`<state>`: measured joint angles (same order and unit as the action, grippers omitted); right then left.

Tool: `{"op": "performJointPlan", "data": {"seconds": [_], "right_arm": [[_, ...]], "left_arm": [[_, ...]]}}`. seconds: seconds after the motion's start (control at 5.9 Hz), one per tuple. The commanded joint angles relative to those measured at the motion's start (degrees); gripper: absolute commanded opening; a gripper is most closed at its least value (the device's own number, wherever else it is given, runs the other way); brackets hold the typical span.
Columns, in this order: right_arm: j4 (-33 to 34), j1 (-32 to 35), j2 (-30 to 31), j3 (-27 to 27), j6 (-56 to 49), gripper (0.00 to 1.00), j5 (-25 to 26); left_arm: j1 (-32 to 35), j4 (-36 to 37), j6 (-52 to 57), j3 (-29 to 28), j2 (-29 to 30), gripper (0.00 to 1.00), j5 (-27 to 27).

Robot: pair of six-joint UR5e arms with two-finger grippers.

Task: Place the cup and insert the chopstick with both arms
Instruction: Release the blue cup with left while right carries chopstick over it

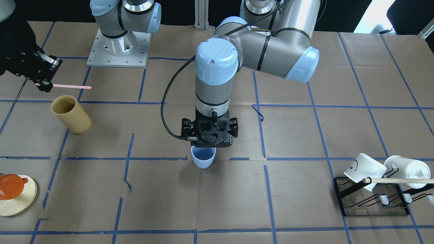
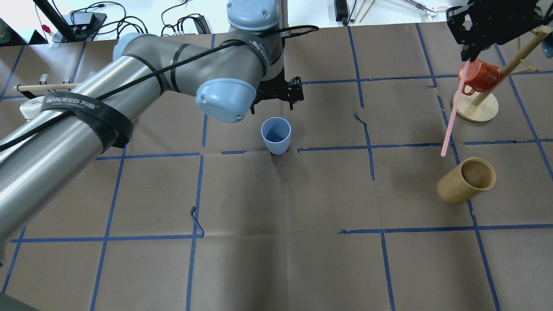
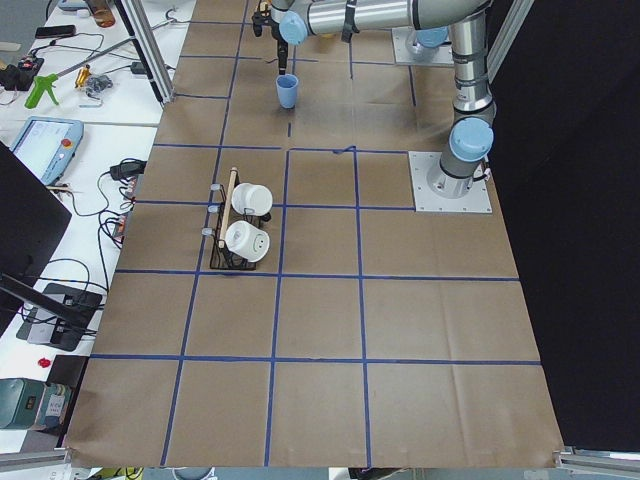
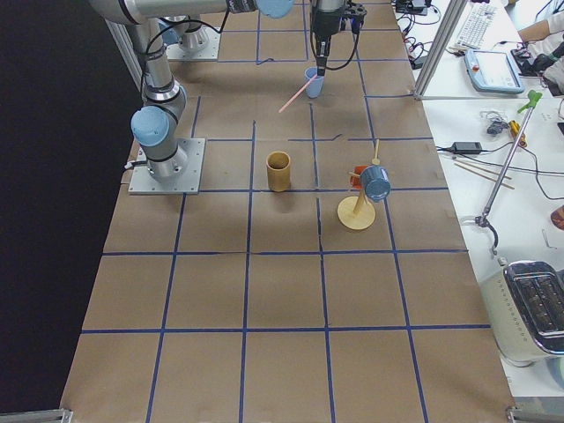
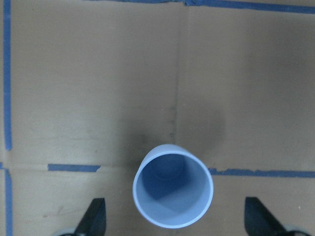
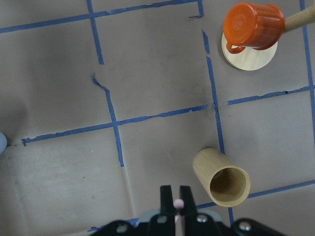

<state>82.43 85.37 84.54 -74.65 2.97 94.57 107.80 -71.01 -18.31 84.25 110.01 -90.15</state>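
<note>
The pale blue cup (image 1: 203, 158) stands upright on the brown paper near the table's middle. It also shows in the overhead view (image 2: 275, 134) and the left wrist view (image 5: 173, 191). My left gripper (image 5: 177, 217) is open, with its fingers (image 5: 93, 219) wide apart above the cup and not touching it. In the front view it hangs just above the cup's rim. My right gripper (image 6: 175, 195) is shut on one end of the pink chopstick (image 2: 451, 116). It holds the chopstick in the air at the table's right side, above the tan wooden cup.
A tan wooden cup (image 2: 468, 180) stands below the chopstick's free end. An orange mug (image 2: 478, 75) hangs on a wooden stand (image 2: 477, 110) beyond it. A black rack (image 1: 373, 200) with two white mugs and a wooden rod (image 1: 396, 180) sits at the robot's far left.
</note>
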Motion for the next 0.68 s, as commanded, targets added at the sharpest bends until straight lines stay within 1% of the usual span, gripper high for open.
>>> {"op": "performJointPlan", "data": {"seconds": [0.0,0.17,0.34,0.51], "right_arm": [[-0.69,5.41,-3.06,4.50,0.37,0.09,-1.82],[-0.61,5.77,-4.11,5.90,0.80,0.09,-4.54],[-0.60,5.95,-5.78,8.01,0.81,0.09,-4.65],[-0.60,8.30,-8.75,11.77,3.76,0.09,-4.66]], "left_arm": [[-9.13,-17.67,15.61,-1.10,-11.25,0.99,-0.11],[-13.71,-23.50,20.28,-0.67,-16.10,0.99,-0.20],[-16.28,-24.60,22.25,0.38,-18.93,0.99,0.41],[-16.65,-22.18,23.14,0.65,-18.70,0.99,-0.02]]}}
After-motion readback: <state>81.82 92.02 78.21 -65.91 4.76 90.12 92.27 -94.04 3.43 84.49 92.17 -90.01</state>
